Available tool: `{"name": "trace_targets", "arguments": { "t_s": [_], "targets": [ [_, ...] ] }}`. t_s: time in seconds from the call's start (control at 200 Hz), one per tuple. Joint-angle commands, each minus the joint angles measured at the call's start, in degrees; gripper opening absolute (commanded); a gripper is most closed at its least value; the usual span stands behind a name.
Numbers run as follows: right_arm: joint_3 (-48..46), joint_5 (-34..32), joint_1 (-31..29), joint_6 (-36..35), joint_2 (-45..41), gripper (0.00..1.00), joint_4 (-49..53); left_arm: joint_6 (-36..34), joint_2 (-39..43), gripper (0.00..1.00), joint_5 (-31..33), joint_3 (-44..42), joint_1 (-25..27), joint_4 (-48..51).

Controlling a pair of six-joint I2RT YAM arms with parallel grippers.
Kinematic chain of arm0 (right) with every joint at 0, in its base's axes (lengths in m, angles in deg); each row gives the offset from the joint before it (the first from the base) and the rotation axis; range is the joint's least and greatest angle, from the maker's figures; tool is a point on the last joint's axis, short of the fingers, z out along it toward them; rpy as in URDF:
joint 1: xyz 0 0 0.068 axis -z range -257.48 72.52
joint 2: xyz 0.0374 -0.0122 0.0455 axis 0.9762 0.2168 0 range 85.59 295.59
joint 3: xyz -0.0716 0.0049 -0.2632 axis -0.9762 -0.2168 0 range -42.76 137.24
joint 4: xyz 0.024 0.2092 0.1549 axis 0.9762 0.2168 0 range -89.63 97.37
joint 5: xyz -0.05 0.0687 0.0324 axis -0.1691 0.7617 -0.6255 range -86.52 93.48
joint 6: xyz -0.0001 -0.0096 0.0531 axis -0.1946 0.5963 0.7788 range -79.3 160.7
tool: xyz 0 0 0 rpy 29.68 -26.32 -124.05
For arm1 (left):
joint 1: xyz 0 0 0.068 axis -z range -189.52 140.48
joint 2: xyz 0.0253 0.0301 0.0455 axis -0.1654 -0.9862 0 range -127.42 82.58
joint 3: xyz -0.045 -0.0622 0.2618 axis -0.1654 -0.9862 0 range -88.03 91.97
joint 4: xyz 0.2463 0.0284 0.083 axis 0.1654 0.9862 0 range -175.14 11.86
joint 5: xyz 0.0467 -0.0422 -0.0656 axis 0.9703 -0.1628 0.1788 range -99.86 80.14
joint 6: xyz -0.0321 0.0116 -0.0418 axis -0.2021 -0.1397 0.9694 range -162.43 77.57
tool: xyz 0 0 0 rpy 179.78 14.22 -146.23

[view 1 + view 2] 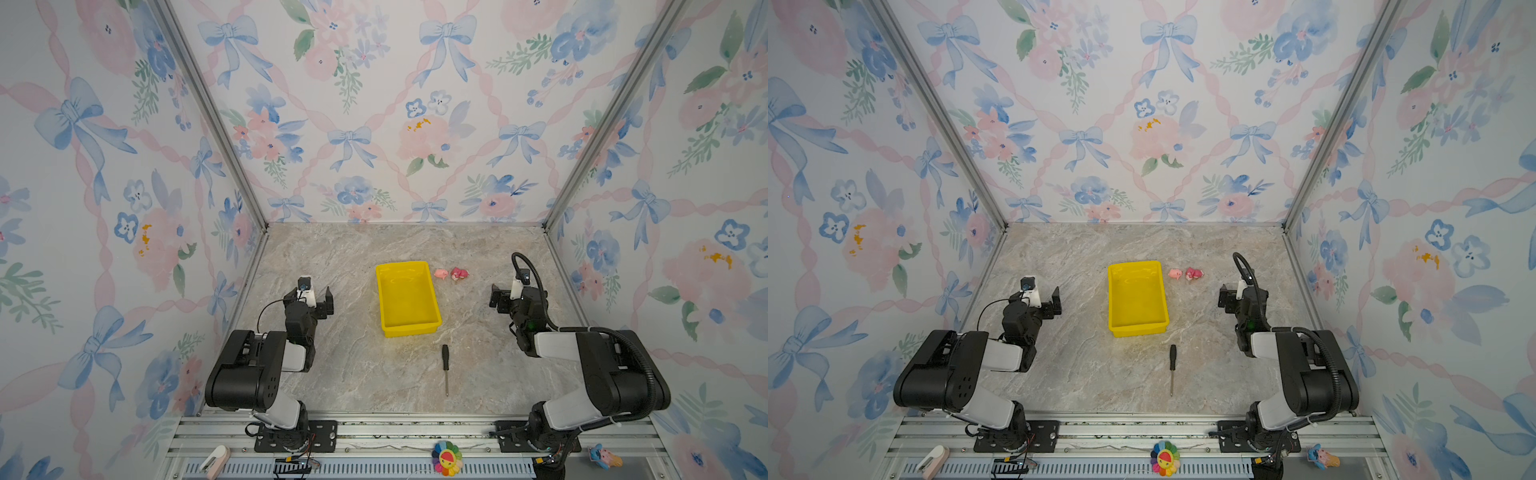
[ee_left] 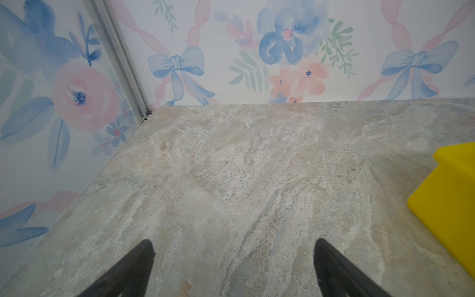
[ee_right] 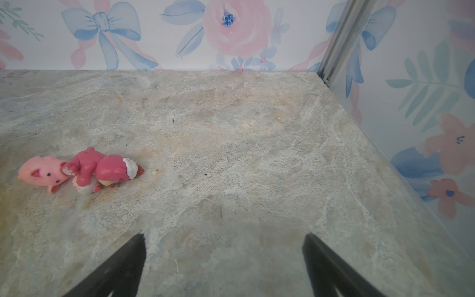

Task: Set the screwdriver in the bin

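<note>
One screwdriver (image 1: 445, 368) (image 1: 1172, 368) lies flat on the marble tabletop (image 1: 353, 374), closest to the arm bases. Black handle points toward the bin, thin shaft toward the near edge. Nothing touches it.

Just past it, w/ a small gap, sits the yellow bin (image 1: 409, 330) (image 1: 1138, 330), long side running front to back. The screwdriver is outside it, off the near right corner.

The left gripper (image 1: 318, 293) (image 2: 234, 244) is left of the bin, approx level w/ its middle. Jaws spread wide, only bare tabletop btwn them. The right gripper (image 1: 509, 295) (image 3: 224, 237) is right of the bin, well apart from it, jaws also wide & holding nothing.

Farthest back, near the bin's far right corner, a pale pink pig (image 1: 441, 273) (image 3: 42, 173) & a darker pink figure (image 1: 459, 273) (image 3: 102, 169) lie side by side.
</note>
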Motion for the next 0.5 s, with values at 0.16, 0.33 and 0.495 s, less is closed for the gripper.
{"name": "trace_targets", "arguments": {
  "t_s": [0.16, 0.33, 0.495],
  "targets": [
    [3.5, -0.8, -1.0, -0.5, -7.3, 0.97, 11.7, 1.0, 5.4, 0.97, 1.6, 5.2, -0.3, 13.6],
    [4.2, -0.7, -2.6, -0.7, -11.7, 0.97, 17.9, 2.8, 9.0, 0.98, 2.4, 8.8, -0.3, 27.1],
    [5.0, -3.0, -3.8, 3.5, -17.8, 0.97, 25.0, 4.3, 13.0, 0.98, -0.8, 11.6, -0.3, 36.1]
  ]
}}
